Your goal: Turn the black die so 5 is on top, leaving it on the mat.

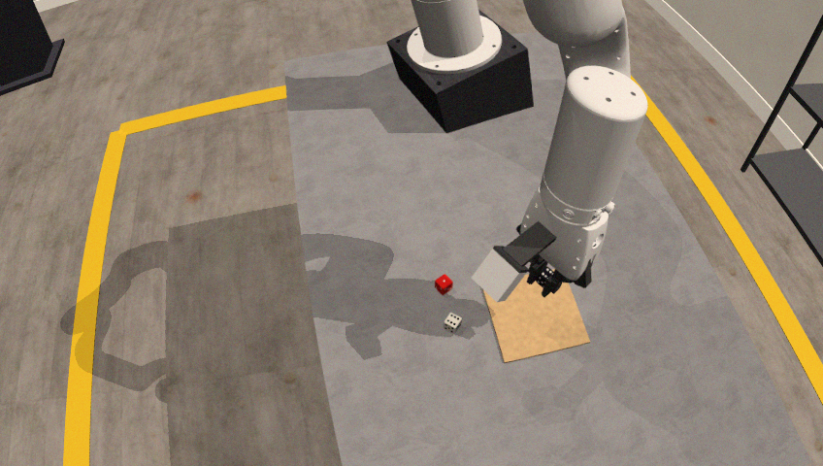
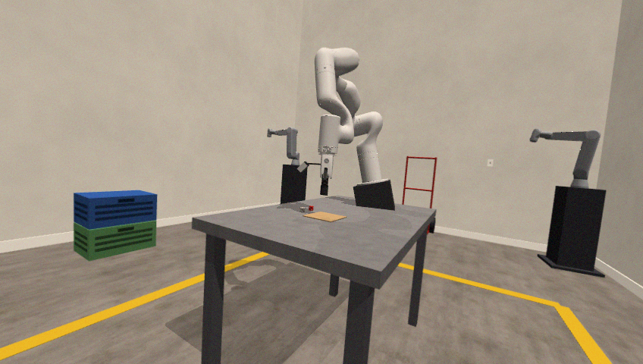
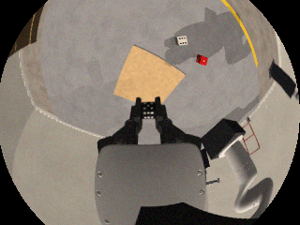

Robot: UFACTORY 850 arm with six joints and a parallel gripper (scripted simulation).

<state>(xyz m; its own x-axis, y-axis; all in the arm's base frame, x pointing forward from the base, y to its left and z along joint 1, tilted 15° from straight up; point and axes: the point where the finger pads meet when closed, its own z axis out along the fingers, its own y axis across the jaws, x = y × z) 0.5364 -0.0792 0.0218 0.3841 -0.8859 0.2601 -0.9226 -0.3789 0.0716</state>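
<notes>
3 dice in view here, and the black die (image 1: 547, 273) (image 3: 148, 111) is the one I've got. My gripper (image 1: 544, 281) (image 2: 324, 193) (image 3: 148, 103) is clamped on it, with 1 finger pressed to each side, so nope, my fingers aren't together and they aren't loose either. The fingers point pretty much straight down, up in the air above the table (image 1: 404, 404) (image 2: 288, 243) (image 3: 94, 28), and the die is up there with them, not on the mat (image 1: 540, 323) (image 2: 324, 217) (image 3: 149, 75). From the top view I overlap the mat's edge nearest my base block (image 1: 484, 104) (image 2: 373, 194) (image 3: 216, 141), but I can't tell if I'm actually right over it. White pips show on the black die in the top and wrist views, just too tiny for me to swear to any count.

The mat lies flat on the table, tan side up. The other 2 dice sit off it, on the tabletop: the red die (image 1: 444, 283) (image 2: 311, 208) (image 3: 202, 60) has 1 on top, the white die (image 1: 452, 321) (image 2: 302, 208) (image 3: 182, 40) has 6. Those 2 are near each other but not touching.
</notes>
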